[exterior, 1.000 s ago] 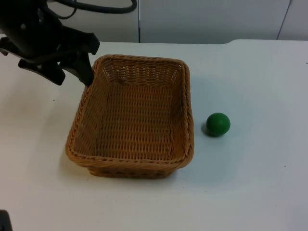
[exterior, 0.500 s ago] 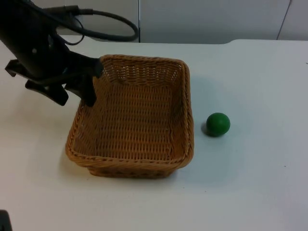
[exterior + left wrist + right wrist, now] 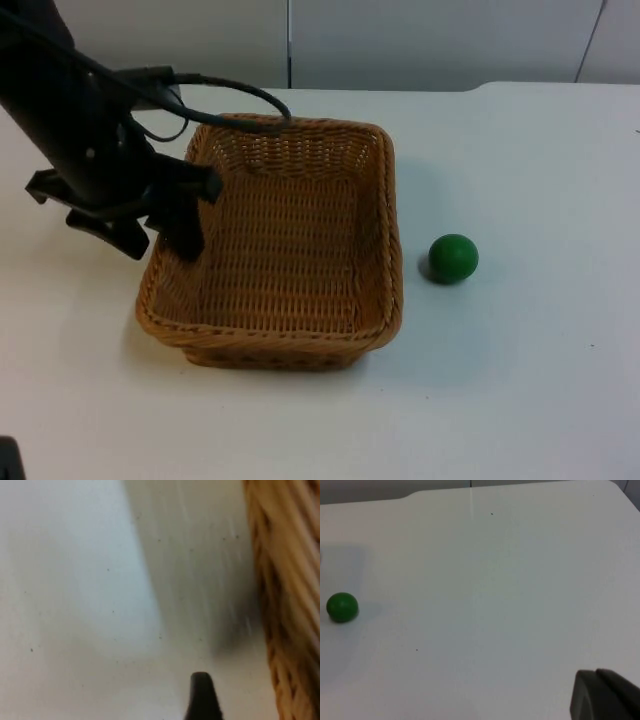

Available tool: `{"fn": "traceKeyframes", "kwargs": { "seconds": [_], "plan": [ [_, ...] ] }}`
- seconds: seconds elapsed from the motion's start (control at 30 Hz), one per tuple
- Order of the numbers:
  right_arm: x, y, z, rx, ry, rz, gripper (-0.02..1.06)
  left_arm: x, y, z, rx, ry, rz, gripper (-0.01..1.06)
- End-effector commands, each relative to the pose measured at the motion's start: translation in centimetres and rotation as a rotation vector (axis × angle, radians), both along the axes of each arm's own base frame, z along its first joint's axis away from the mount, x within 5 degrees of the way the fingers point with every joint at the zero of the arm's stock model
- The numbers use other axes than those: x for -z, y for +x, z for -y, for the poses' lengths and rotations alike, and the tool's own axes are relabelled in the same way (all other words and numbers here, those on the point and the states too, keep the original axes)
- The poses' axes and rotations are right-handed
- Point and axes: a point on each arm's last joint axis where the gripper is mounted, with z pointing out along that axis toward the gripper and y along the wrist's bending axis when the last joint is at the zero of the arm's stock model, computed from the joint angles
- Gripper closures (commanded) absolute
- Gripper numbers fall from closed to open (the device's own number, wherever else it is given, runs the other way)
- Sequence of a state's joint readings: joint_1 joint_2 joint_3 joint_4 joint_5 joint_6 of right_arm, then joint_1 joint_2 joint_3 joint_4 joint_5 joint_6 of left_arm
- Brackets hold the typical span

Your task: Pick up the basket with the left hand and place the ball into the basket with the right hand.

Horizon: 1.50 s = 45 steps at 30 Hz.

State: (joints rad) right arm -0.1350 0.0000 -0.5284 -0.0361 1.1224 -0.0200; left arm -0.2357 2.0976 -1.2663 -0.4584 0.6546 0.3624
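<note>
While the right arm waits, here's the rundown:
step: left gripper [image 3: 160,235] spread open, astride the basket [image 3: 275,245] left rim
basket: flat on table [image 3: 520,380]
ball [image 3: 453,258]: just beside basket's right wall
next: probably pinch rim, lift level

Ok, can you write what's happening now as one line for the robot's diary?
left gripper: open, straddling basket left rim | basket: on table, not lifted | ball: on table, right of basket | right gripper: waiting
</note>
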Motion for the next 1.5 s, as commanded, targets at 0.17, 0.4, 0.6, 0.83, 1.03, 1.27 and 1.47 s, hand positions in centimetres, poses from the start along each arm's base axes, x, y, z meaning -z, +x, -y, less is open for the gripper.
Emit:
{"fn": "traceKeyframes", "kwargs": {
  "seconds": [0.17, 0.4, 0.6, 0.83, 1.03, 1.27, 1.47],
  "plan": [
    [-0.1, 0.0, 0.0, 0.006, -0.012, 0.007, 1.05, 0.6, 0.6, 0.3, -0.046, -0.017, 0.043, 0.92],
    [-0.1, 0.0, 0.0, 0.006, -0.012, 0.007, 1.05, 0.4, 1.3, 0.0, -0.15, -0.077, 0.061, 1.05],
    [-0.1, 0.0, 0.0, 0.006, -0.012, 0.007, 1.05, 0.2, 1.5, -1.6, -0.263, -0.163, -0.011, 1.05],
    [-0.1, 0.0, 0.0, 0.006, -0.012, 0.007, 1.05, -0.4, 1.2, -2.1, -0.275, -0.206, -0.065, 1.05],
    [-0.1, 0.0, 0.0, 0.006, -0.012, 0.007, 1.05, -3.1, 1.2, -2.1, -0.282, -0.235, 0.003, 1.05],
    [-0.1, 0.0, 0.0, 0.006, -0.012, 0.007, 1.05, -5.3, 0.8, -2.0, -0.265, -0.258, 0.031, 1.05],
    [-0.1, 0.0, 0.0, 0.006, -0.012, 0.007, 1.05, -5.6, 0.5, -1.8, -0.263, -0.283, 0.0, 1.05]
  ]
}}
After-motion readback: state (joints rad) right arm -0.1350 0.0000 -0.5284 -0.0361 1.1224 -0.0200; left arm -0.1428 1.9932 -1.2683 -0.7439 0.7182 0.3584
